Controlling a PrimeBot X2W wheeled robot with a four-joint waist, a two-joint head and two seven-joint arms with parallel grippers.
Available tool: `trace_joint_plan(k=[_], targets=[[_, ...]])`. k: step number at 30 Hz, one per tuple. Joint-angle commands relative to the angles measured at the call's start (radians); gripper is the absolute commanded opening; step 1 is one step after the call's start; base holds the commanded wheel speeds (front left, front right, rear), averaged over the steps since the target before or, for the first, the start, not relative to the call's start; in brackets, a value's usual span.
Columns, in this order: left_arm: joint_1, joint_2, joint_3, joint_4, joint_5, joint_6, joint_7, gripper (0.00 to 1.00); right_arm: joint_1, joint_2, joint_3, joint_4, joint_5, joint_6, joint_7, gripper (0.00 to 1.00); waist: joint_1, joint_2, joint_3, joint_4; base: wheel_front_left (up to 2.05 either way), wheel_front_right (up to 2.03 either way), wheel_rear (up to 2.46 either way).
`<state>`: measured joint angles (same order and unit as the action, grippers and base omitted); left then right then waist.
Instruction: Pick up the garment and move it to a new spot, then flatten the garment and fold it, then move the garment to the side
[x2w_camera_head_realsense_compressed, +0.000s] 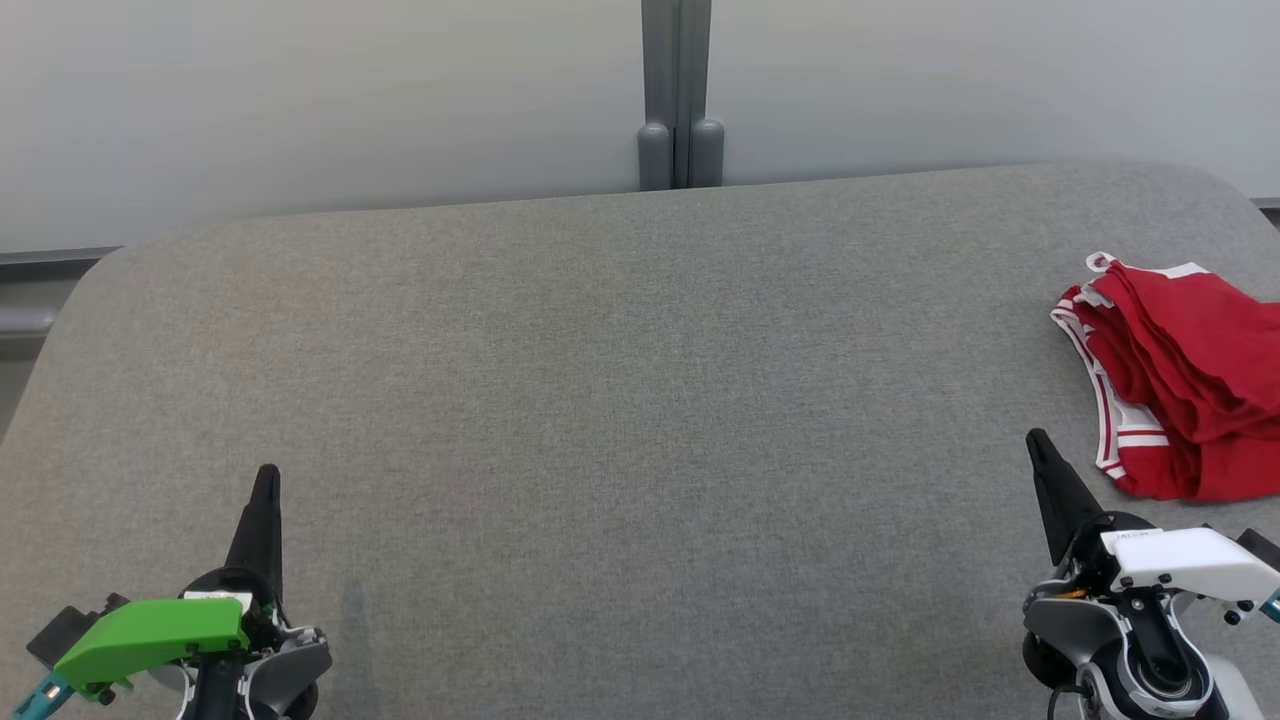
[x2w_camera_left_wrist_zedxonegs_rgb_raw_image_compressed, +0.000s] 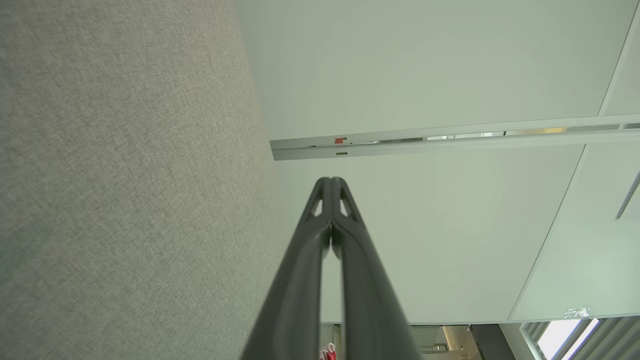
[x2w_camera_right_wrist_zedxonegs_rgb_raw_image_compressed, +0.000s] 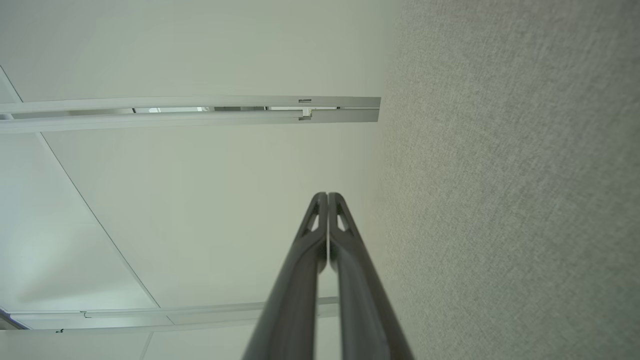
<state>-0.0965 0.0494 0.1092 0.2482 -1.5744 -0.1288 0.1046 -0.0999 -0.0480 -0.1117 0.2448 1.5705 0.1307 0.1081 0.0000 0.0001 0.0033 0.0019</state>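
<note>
We see the worktop (x2w_camera_head_realsense_compressed: 600, 380) covered in grey woven cloth, matt, with a fine, slightly rough weave. On its right side the garment (x2w_camera_head_realsense_compressed: 1190, 380) is soft red cloth, matt and creased, with white striped trim along its edges. The left gripper (x2w_camera_head_realsense_compressed: 267, 480) has dark, smooth, matt jaws, plastic by the look, and a green cover (x2w_camera_head_realsense_compressed: 150, 630) of smooth plastic with a slight sheen. The right gripper (x2w_camera_head_realsense_compressed: 1038, 445) has the same dark jaws and a white cover (x2w_camera_head_realsense_compressed: 1190, 560) of smooth plastic. Beyond the far edge, the wall panels (x2w_camera_head_realsense_compressed: 300, 100) look smooth and matt. The grey post (x2w_camera_head_realsense_compressed: 677, 90) between them is smooth too; metal or plastic, we cannot tell.
</note>
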Motion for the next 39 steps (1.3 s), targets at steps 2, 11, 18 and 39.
trace_joint_plan(k=[2,11,18,39], targets=[[-0.019,0.002,0.007,-0.005,-0.025,-0.003,0.010,0.00,-0.013,-0.004,-0.003,0.000,0.026,0.000,0.007,0.00,0.0000,-0.0001,0.000,-0.001,0.00,0.00,0.00],[-0.019,0.002,0.009,-0.004,-0.039,-0.004,0.014,0.00,-0.012,-0.004,-0.004,0.000,0.045,0.000,0.009,0.00,0.0000,-0.0001,0.000,-0.002,0.00,0.00,0.00],[-0.018,0.002,0.009,-0.004,-0.039,-0.004,0.014,0.00,-0.012,-0.004,-0.004,0.000,0.045,0.000,0.008,0.00,0.0000,-0.0001,0.000,-0.002,0.00,0.00,0.00],[-0.018,0.002,0.008,-0.005,-0.039,-0.004,0.014,0.00,-0.012,-0.004,-0.004,0.000,0.045,0.000,0.008,0.00,0.0000,-0.0001,0.000,-0.002,0.00,0.00,0.00]])
